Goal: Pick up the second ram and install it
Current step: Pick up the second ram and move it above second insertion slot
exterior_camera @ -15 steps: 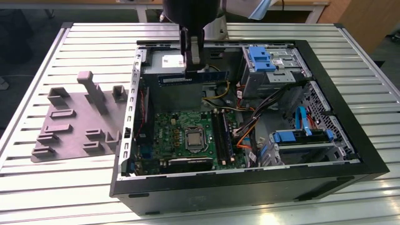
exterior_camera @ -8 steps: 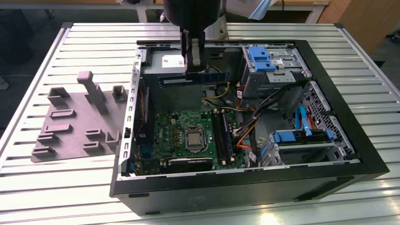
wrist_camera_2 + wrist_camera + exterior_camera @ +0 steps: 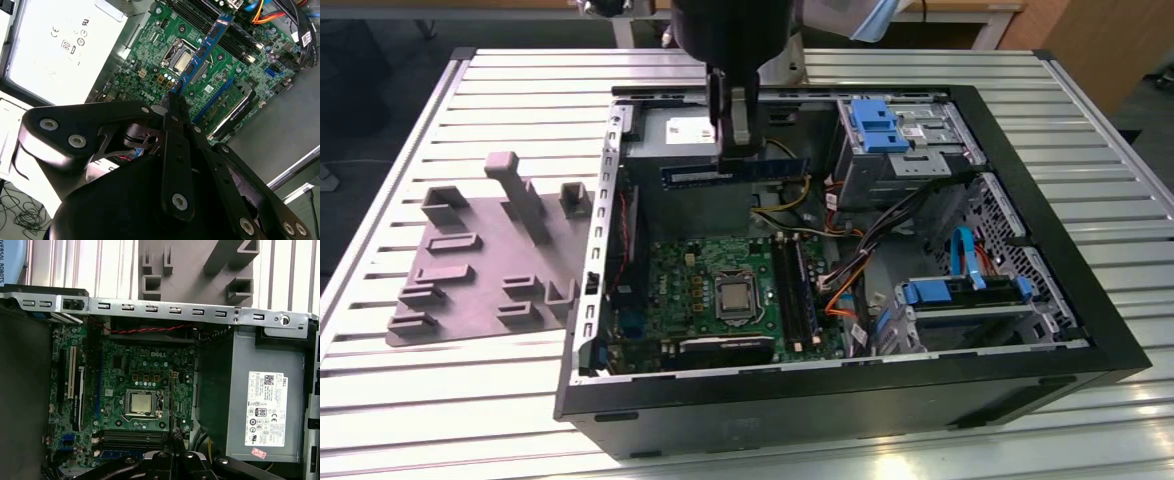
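Note:
The second ram (image 3: pixel 720 173) is a long narrow stick with a blue edge. It hangs level above the open computer case, over the green motherboard. My gripper (image 3: pixel 738 148) is shut on it from above. In the second wrist view the ram (image 3: pixel 205 47) juts out from my gripper (image 3: pixel 175 97) over the green motherboard (image 3: pixel 150 55). In the first wrist view the ram (image 3: pixel 170 400) is an edge-on thin line above my gripper (image 3: pixel 175 437). The long black memory slots (image 3: pixel 797 290) lie beside the processor (image 3: pixel 738 297), lower in the case than the ram.
A grey fixture plate (image 3: pixel 480 260) with raised blocks lies on the slatted table at the exterior view's left. Inside the case are the power supply (image 3: pixel 260 405), blue drive bays (image 3: pixel 881 125) and orange and yellow cables (image 3: pixel 847 280). The case's metal rim (image 3: pixel 170 312) runs around everything.

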Robot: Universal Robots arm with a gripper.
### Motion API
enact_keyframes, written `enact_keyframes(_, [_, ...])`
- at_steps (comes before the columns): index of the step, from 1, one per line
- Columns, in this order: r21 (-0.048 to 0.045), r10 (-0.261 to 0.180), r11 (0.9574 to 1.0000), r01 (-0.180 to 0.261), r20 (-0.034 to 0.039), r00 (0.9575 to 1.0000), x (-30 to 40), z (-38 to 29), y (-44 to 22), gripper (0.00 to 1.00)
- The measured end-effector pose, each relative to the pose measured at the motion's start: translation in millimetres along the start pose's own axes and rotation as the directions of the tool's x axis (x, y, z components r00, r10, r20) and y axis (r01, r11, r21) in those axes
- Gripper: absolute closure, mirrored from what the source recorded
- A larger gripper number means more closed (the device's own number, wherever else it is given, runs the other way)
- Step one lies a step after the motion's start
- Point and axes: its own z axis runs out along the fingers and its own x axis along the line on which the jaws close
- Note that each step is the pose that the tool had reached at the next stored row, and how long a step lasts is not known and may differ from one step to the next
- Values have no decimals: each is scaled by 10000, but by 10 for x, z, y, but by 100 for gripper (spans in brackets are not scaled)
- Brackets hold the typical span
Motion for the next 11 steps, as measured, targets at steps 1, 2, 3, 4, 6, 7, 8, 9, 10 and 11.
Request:
enact_keyframes(1, [0, 0, 10000, 0, 0, 10000, 0, 5, -2, 88])
enact_keyframes(2, [0, 0, 10000, 0, 0, 10000, 1, 11, -3, 88])
enact_keyframes(3, [0, 0, 10000, 0, -1, 10000, 1, 17, -5, 88])
enact_keyframes(4, [0, 0, 10000, 0, 0, 10000, 1, 22, -7, 88])
enact_keyframes(6, [0, 0, 10000, 0, 0, 10000, 2, 33, -11, 88])
enact_keyframes(7, [1, 1, 10000, -1, 0, 10000, 2, 38, -12, 88])
enact_keyframes(8, [1, 1, 10000, -1, 0, 10000, 3, 44, -14, 88])
enact_keyframes(9, [0, 0, 10000, 0, 0, 10000, 3, 49, -17, 88])
enact_keyframes(10, [0, 1, 10000, -1, 0, 10000, 3, 55, -18, 88])
enact_keyframes(11, [1, 1, 10000, -1, 0, 10000, 4, 61, -20, 88])
